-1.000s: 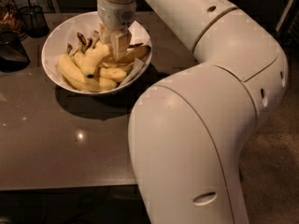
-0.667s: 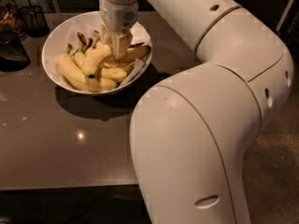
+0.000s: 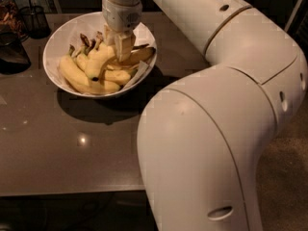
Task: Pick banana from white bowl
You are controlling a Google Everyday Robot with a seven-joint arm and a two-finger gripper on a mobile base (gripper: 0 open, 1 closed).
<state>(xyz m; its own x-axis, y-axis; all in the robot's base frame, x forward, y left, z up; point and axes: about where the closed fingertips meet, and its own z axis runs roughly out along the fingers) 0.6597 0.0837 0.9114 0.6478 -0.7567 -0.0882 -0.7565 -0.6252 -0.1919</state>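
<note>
Pincer (image 3: pixel 122 49) sits low in the white bowl (image 3: pixel 54 44) on the desk (image 3: pixel 72 148), at the banana (image 3: pixel 97 62); whether it is clamped cannot be told. The lift out remains.

Layout as I read it from the camera view. The table (image 3: pixel 72 153) takes up the left and centre, and the bowl (image 3: pixel 50 52) stands on its far left part. In the bowl lies a pile of bananas (image 3: pixel 113 76). The banana (image 3: pixel 97 61) rests on top of the pile near its middle, running from the far side towards me. The gripper (image 3: pixel 121 44) hangs from above into the bowl, over the far right part of the pile, at the banana's far end; I cannot tell whether they touch. Behind and to the left of the bowl stands a mesh cup (image 3: pixel 33 18). The arm (image 3: pixel 221 129) fills the near right, in front of the table's right side.
</note>
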